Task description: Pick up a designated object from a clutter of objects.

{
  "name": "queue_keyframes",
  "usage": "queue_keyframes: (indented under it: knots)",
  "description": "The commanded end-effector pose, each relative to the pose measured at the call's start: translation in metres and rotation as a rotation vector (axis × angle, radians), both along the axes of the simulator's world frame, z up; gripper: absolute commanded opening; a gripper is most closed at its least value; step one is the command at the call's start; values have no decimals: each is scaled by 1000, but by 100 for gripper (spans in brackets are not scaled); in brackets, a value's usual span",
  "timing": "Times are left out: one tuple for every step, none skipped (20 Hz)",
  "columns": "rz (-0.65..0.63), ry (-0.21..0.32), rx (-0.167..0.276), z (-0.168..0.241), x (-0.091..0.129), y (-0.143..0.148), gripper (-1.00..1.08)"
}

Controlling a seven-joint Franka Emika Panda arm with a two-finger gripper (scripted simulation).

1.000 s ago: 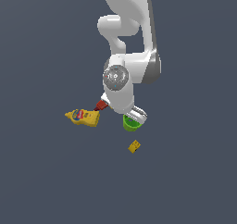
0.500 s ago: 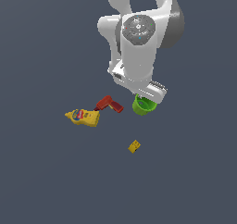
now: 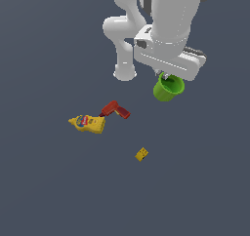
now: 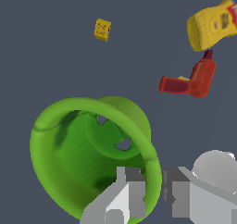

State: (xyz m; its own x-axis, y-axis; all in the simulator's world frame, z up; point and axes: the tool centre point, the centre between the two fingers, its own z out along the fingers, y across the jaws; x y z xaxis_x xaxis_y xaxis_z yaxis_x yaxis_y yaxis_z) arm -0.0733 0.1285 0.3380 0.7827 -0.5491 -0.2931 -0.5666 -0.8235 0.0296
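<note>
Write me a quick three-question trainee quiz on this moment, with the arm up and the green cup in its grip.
1. True or false: the green cup rests on the floor beside the mustard bottle.
2. How does the gripper hold the cup? A) both fingers inside it B) one finger inside the rim, one outside C) from below the base
3. Fill in: in the exterior view, the red tool touches the ______.

Key
1. False: it hangs tilted under the gripper, clear of the floor.
2. B: the wrist view shows the rim wall between the fingers.
3. Mustard bottle; the small yellow cube lies apart.
</note>
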Motion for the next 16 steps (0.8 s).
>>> queue_keyframes:
  knots:
    - [-1, 0, 0, 20, -4, 9, -100]
    - [-1, 0, 1, 27, -5, 12, -100]
    - [-1, 0, 1, 33, -6, 15, -100]
    - [-1, 0, 1, 38, -7, 18, -100]
    - [-1, 0, 2, 43, -8, 20, -100]
    - [-1, 0, 2, 47, -9, 22, -100]
    - [-1, 0, 2, 50, -9, 24, -100]
    - [-1, 0, 2, 53, -10, 25, -100]
    - [-1, 0, 2, 56, -10, 26, -100]
    - [-1, 0, 2, 57, -10, 27, -100]
    - [-1, 0, 2, 58, -10, 28, -100]
    - [-2, 0, 3, 59, -10, 28, -100]
    - [-2, 0, 3, 59, -10, 28, -100]
    - [-2, 0, 3, 58, -9, 27, -100]
    - [-2, 0, 3, 57, -9, 27, -100]
    - [-2, 0, 3, 57, -9, 27, -100]
